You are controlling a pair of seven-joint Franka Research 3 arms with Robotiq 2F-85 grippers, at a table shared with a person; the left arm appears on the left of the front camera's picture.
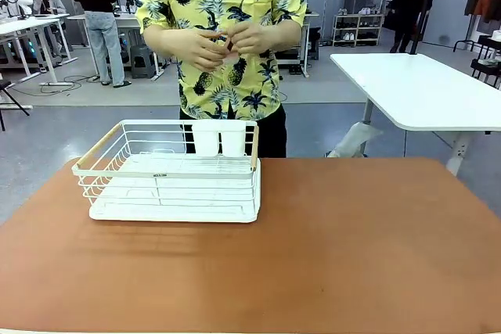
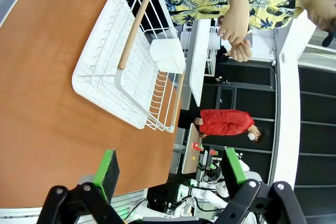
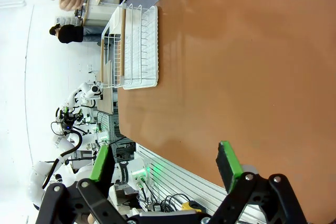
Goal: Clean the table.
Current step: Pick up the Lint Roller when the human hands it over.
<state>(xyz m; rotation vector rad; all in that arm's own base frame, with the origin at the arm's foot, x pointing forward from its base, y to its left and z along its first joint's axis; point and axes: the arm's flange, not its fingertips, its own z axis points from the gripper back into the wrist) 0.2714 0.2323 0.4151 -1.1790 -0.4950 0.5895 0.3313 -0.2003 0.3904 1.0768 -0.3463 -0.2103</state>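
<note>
The reddish-brown table [image 1: 329, 248] spreads across the front view, and its top also shows in the left wrist view [image 2: 37, 93] and the right wrist view [image 3: 247, 61]. My left gripper [image 2: 170, 174] hangs open above the table's near side, nothing between its green-padded fingers [image 2: 107, 167]. My right gripper [image 3: 165, 166] is likewise open and empty over the table's near edge. A person in a yellow pineapple shirt stands at the far side with both hands [image 1: 223, 43] together at chest height, fingering something small that I cannot make out.
A white wire dish rack [image 1: 168, 171] with wooden handles and a white cup holder stands on the far left of the table, seen also in the wrist views [image 2: 126, 61] [image 3: 134, 48]. A white-topped table [image 1: 419, 87] stands beyond at the right.
</note>
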